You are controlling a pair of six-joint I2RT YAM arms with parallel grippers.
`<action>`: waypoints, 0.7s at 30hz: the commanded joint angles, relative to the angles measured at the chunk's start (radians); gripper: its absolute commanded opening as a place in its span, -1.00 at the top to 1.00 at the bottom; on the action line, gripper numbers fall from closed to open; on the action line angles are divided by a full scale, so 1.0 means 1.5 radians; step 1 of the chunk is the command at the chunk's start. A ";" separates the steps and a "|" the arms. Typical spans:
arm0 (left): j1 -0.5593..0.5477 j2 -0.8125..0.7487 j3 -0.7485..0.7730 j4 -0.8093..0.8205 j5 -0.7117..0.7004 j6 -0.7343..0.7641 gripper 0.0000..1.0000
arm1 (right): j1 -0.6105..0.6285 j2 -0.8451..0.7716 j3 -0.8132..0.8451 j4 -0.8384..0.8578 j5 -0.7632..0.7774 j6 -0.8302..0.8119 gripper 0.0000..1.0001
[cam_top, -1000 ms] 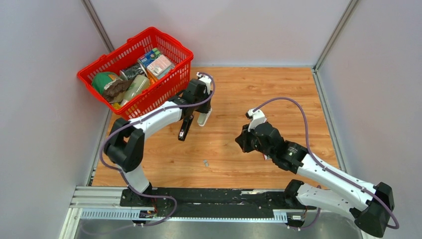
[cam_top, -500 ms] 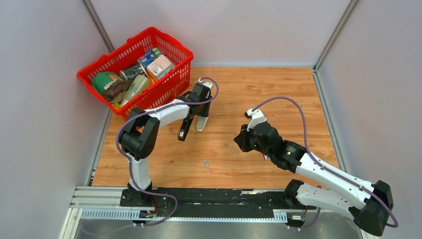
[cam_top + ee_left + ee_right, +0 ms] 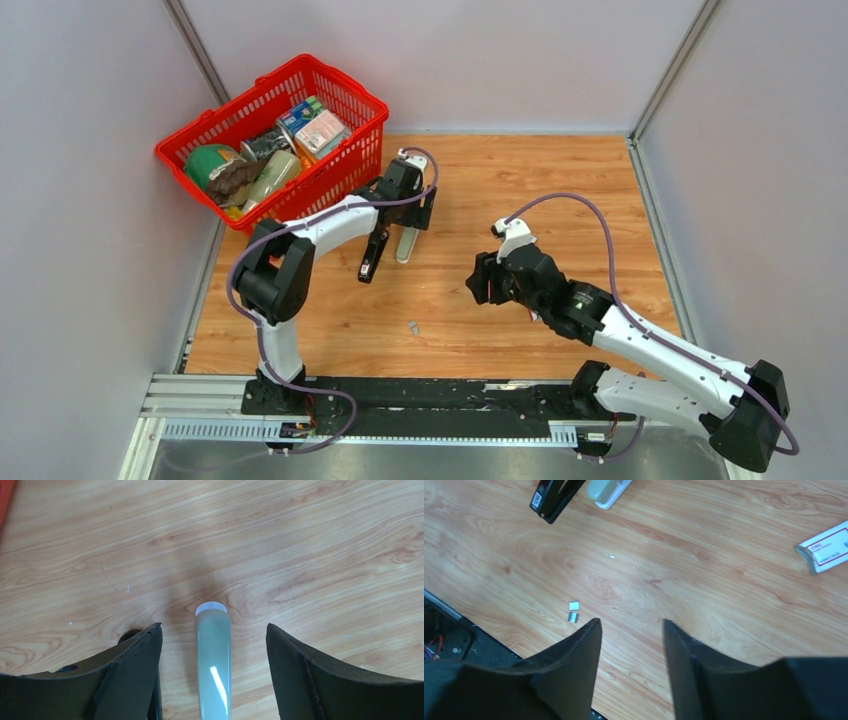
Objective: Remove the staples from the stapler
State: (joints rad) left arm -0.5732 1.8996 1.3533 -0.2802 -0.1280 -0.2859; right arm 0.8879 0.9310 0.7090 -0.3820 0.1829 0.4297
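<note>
Spotting the staples (image 3: pixel 573 611) as two tiny pieces lying on the worktop (image 3: pixel 560 180) close to the middle of the near edge, in the same place as half a second ago. Holding the right gripper (image 3: pixel 631 622) above the boards a little right of centre, fingers spread with nothing between them, having slid slightly toward the left edge since the earlier frame. Leaving the stapler (image 3: pixel 372 255) flat, left of centre and about midway between the near and far edges, unmoved from before; running its long axis roughly from near edge to far edge, with the near end leaning a little toward the left edge and the labelled end facing the near edge. Keeping the grey-beige bar (image 3: pixel 213 670) just beside the stapler on its right, nearly parallel to it. Hanging the left gripper (image 3: pixel 214 628) over that bar, fingers wide apart on either side and touching neither flank, looking broader from overhead than half a second ago, whether from turning or opening being impossible to tell. Reaching, last, the red basket (image 3: pixel 340 79) at the far-left corner, filled with packets.
</note>
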 commanded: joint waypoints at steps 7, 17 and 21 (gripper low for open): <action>-0.018 -0.219 -0.103 0.012 0.098 -0.022 -0.66 | -0.021 -0.007 0.047 -0.169 0.191 0.061 -0.62; -0.106 -0.389 -0.219 -0.007 0.153 -0.043 -0.67 | -0.225 -0.048 0.004 -0.271 0.179 0.156 -0.68; -0.120 -0.448 -0.265 -0.003 0.194 -0.059 -0.68 | -0.305 -0.011 -0.015 -0.266 0.156 0.207 -0.68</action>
State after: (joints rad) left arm -0.7391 1.3258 1.0035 -0.2813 0.0891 -0.3401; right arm 0.5179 0.8768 0.7113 -0.7639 0.4286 0.6350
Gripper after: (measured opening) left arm 0.835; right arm 0.841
